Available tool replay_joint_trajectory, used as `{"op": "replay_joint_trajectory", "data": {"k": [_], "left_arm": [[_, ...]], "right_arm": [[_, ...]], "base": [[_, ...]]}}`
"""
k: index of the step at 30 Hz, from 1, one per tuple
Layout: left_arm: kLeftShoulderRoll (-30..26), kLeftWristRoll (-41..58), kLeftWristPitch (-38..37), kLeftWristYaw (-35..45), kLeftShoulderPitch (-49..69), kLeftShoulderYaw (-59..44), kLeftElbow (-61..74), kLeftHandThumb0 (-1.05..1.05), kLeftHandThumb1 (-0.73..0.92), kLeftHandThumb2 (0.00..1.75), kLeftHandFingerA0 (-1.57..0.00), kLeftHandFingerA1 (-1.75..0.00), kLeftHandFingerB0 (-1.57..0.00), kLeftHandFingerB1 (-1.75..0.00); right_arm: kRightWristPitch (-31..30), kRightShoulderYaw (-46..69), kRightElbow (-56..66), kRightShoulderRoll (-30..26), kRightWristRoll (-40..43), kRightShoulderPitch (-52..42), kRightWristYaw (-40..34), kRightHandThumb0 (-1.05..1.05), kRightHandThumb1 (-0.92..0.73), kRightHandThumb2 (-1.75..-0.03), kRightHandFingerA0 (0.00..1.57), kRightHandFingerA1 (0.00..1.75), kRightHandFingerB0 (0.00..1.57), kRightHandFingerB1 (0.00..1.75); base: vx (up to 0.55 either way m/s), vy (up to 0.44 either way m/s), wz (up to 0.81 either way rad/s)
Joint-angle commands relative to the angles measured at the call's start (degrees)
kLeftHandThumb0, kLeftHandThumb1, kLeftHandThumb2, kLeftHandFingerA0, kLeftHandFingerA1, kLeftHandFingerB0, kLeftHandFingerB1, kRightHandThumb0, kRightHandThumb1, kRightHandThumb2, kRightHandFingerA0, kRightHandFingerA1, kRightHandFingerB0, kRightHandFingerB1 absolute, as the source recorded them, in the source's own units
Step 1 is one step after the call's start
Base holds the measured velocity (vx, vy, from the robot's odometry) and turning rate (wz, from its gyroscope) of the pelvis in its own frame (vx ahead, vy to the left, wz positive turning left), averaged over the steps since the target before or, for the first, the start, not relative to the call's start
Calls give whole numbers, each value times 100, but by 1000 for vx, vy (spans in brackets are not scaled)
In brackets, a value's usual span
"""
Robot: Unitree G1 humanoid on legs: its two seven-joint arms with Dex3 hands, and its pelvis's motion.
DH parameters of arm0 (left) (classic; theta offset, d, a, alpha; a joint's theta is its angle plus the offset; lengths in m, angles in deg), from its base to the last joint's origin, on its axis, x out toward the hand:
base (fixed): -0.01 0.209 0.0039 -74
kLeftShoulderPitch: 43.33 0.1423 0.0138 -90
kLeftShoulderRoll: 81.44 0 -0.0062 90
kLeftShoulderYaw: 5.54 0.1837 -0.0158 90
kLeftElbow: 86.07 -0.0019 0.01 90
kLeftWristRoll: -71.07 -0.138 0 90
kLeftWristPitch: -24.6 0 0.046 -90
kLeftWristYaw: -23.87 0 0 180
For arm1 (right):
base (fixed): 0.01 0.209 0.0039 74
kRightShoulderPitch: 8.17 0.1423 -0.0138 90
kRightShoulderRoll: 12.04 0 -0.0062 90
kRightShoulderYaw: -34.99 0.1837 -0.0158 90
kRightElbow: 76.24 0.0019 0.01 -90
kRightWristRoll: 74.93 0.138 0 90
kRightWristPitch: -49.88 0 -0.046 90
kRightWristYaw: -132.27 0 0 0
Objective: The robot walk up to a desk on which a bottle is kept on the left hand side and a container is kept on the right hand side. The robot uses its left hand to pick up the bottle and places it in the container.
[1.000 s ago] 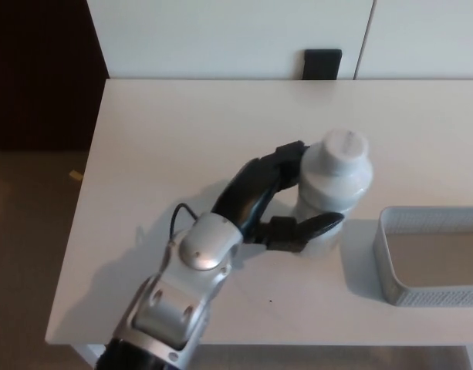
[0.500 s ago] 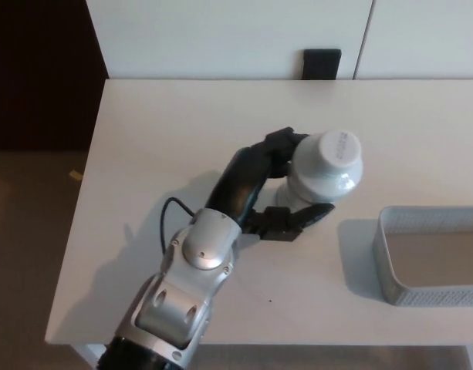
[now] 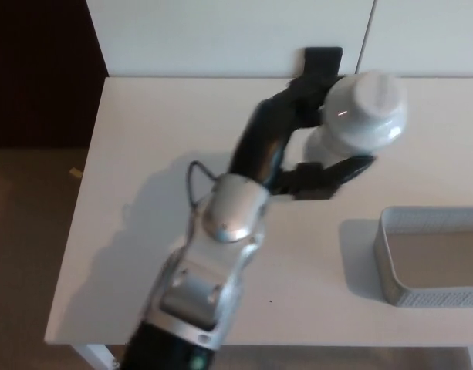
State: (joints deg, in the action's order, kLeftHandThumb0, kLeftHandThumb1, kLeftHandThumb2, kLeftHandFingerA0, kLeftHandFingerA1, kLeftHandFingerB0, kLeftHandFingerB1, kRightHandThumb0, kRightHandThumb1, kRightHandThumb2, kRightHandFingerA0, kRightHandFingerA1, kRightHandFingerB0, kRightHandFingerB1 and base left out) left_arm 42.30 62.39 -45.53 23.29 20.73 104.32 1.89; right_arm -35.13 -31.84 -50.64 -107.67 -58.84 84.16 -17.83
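Holding: the left hand (image 3: 313, 146) has the bottle (image 3: 361, 116) clamped, black fingers (image 3: 298, 96) wrapped round its far side and the thumb (image 3: 340, 171) hooked under its near side.
Bottle position: raised off the worktop (image 3: 143, 154), cap towards the camera, body leaning slightly; it hangs above the worktop's back right part, left of and beyond the container (image 3: 433, 258).
Container: a pale mesh tray at the right edge of the head view, open top, nothing visible inside, partly cut off by the frame.
Right hand: not in view.
Step in hand: judged to be the carry across to the container; the release is not yet due.
Risk, slip: the bottle is smooth and rounded, and only a few contact points show, so it may rotate or slide out if the arm swings fast.
Risk, clip: the container's far-left corner stands between bottle and tray floor; too low a path could knock the rim and shove the light tray sideways or off the edge.
Risk, early drop: letting go before the bottle is over the opening would land it on the worktop, where it could roll.
Risk, tilt: releasing a leaning bottle from height may bounce it out of the shallow tray.
Unclear: how firmly the thumb bears on the bottle cannot be told.
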Motion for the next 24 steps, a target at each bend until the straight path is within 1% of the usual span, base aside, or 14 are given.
{"op": "replay_joint_trajectory", "data": {"k": [1,2,3,6,7,9,12,13,14,17,18,21,23,24], "left_arm": [[800,22,358,-215,-328,440,-40,-14,72,71,-113,-118,-95,-78],[918,49,343,-246,-378,532,-129,-14,72,71,-113,-118,-95,-78],[1032,63,335,-277,-426,638,-217,-12,74,70,-113,-117,-94,-79],[1110,80,337,-318,-470,742,-290,-12,74,70,-113,-117,-94,-79],[1337,141,297,-348,-502,914,-500,6,81,65,-112,-119,-92,-80],[1505,200,277,-366,-506,1035,-645,6,81,65,-112,-119,-92,-80],[1535,210,251,-369,-490,1137,-690,7,82,64,-110,-119,-89,-78],[1578,233,245,-366,-420,1298,-747,11,85,65,-102,-121,-84,-76],[1594,236,184,-359,-321,1489,-823,14,81,68,-97,-128,-81,-75],[1590,240,100,-380,-182,1762,-906,13,81,68,-97,-128,-82,-75],[1563,237,-20,-393,-119,1885,-996,12,87,65,-98,-120,-82,-77],[1526,240,-164,-409,-63,2017,-1124,11,87,65,-99,-119,-82,-78],[1540,253,-79,-448,-29,2054,-1168,9,86,65,-101,-118,-83,-76],[1522,265,-67,-453,-4,2093,-1164,10,87,65,-97,-120,-81,-77]], "right_arm": [[30,-5,37,-17,-10,-15,-103,-57,-32,-51,99,51,82,47],[70,-22,43,-12,-34,-11,-126,-57,-32,-51,99,51,82,47],[88,-33,51,-8,-46,-3,-133,-62,-25,-63,96,56,79,52],[87,-39,61,-5,-45,5,-129,-62,-25,-63,96,56,79,52],[86,-71,67,-1,-81,29,-191,-59,-33,-52,97,50,83,47],[103,-101,68,-6,-116,38,-230,-59,-33,-52,97,50,83,47],[81,-106,62,-11,-115,48,-246,-58,-32,-52,97,50,84,47],[67,-109,57,-17,-112,52,-244,-58,-31,-51,98,51,84,47],[97,-133,67,-30,-128,43,-189,-61,-31,-52,94,50,81,47],[122,-169,88,-50,-147,27,-109,-60,-30,-51,94,50,80,46],[140,-196,82,-58,-171,39,-107,-61,-33,-52,95,50,79,46],[180,-234,76,-66,-209,75,-131,-61,-33,-52,95,49,78,45],[233,-256,101,-63,-221,69,-91,-62,-33,-52,96,49,78,45],[287,-292,122,-63,-250,49,-83,-68,-26,-65,94,54,77,50]], "base": [[0,0,0],[0,0,0],[0,0,0],[0,0,0],[0,0,0],[0,0,0],[0,0,0],[0,0,0],[0,0,0],[0,0,0],[0,0,0],[0,0,0],[0,0,0],[0,0,0]]}}
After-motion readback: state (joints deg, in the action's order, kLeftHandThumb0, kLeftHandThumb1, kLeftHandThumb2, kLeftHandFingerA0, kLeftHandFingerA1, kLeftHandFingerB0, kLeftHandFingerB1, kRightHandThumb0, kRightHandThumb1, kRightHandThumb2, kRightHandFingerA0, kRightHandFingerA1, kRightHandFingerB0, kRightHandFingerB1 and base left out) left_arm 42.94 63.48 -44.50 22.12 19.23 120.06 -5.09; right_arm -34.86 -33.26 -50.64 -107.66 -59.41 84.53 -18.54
